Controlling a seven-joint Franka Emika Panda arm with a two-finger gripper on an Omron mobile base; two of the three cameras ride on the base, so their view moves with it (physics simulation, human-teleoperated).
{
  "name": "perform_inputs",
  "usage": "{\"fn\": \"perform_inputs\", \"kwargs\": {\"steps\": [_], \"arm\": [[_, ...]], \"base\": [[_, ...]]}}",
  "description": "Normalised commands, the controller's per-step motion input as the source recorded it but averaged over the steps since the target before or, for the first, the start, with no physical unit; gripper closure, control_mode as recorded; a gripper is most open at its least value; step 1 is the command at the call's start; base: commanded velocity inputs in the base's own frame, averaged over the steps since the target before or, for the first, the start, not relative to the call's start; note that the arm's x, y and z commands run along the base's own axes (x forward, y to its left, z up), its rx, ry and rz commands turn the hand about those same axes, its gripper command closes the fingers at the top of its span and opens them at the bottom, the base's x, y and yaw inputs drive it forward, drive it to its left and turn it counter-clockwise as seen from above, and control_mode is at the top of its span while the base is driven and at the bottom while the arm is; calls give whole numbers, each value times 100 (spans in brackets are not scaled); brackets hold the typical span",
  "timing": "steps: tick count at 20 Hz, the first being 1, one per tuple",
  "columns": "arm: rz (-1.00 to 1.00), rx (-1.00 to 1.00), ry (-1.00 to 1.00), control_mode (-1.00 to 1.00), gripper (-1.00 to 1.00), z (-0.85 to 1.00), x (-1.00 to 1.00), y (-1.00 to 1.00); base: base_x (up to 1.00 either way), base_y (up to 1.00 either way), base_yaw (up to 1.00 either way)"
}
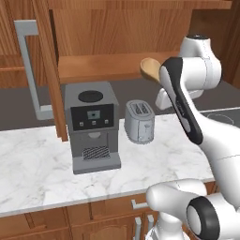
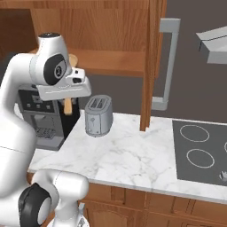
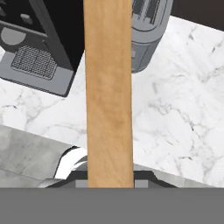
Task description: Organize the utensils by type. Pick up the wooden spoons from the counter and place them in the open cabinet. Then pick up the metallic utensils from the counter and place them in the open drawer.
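Note:
A wooden spoon is held in my gripper (image 3: 110, 176), which is shut on its brown handle (image 3: 109, 87). The spoon's pale bowl (image 1: 150, 68) points up, level with the front edge of the open cabinet's shelf (image 1: 103, 66). From the right, the bowl (image 2: 73, 59) shows above my hand and the handle (image 2: 67, 106) hangs below it. The spoon hovers over the white marble counter (image 1: 37, 168), between coffee machine and toaster. The cabinet door (image 1: 47, 70) stands open with its grey bar handle (image 1: 29, 65). The metallic utensils and the drawer are out of view.
A grey coffee machine (image 1: 91, 126) and a silver toaster (image 1: 139, 121) stand on the counter under the cabinet. A dark cooktop (image 2: 199, 150) lies to the right, with a range hood (image 2: 213, 44) above it. The open door's edge (image 2: 150, 66) juts out over the counter.

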Motion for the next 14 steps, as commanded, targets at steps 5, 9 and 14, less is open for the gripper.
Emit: {"fn": "perform_inputs", "kwargs": {"steps": [5,9,14], "arm": [[9,-8,-5,-100,100,14,25,14],[4,-14,-15,-100,100,1,25,2],[4,-12,-11,-100,100,0,40,0]], "base": [[0,0,0],[0,0,0],[0,0,0]]}}
